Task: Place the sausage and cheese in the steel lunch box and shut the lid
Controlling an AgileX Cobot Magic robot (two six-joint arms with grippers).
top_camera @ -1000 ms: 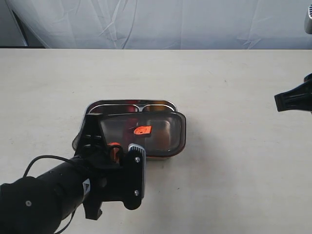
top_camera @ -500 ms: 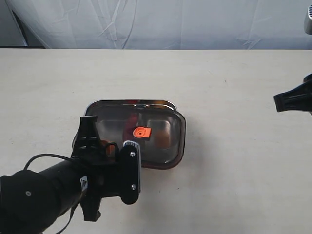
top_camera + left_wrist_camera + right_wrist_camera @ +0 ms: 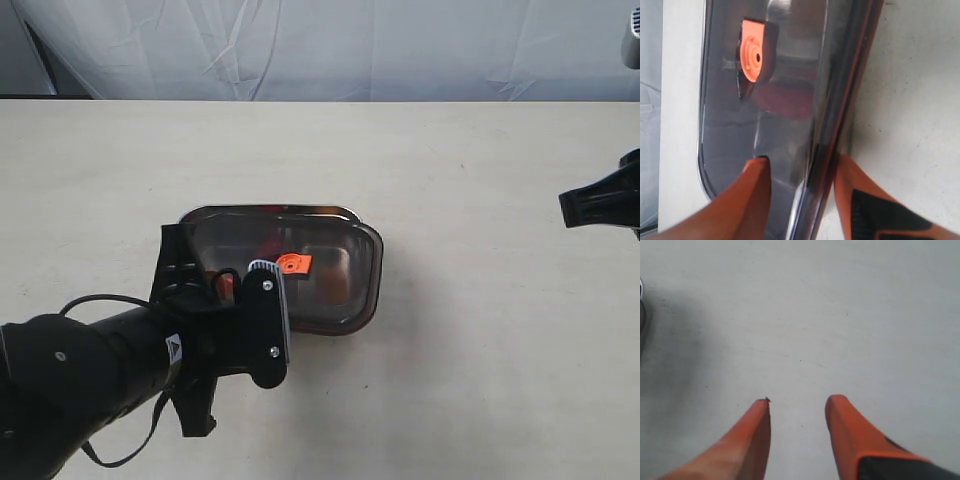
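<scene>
Left pincer (image 3: pixel 800 167), near the counter's (image 3: pixel 480 380) front-left corner, has let go of the lid's (image 3: pixel 345 250) near rim, one pad above, one outside. A second ago the lid hung tilted and offset; now it lies almost square on the steel lunch box (image 3: pixel 270 209), so only pressing home seems left. Smoky translucent plastic, orange seal, orange valve tab (image 3: pixel 292 264); the reddish blur beneath is probably the sausage (image 3: pixel 268 246), the cheese unclear. Shiny rounded steel peeks beyond. Toward the right edge, the right pincer (image 3: pixel 797 405) hangs part-open, empty.

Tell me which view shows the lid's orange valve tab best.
The left wrist view: the orange valve tab sits close up, its centre hole visible. The exterior view shows it small, on the lid; the right wrist view misses it.
</scene>
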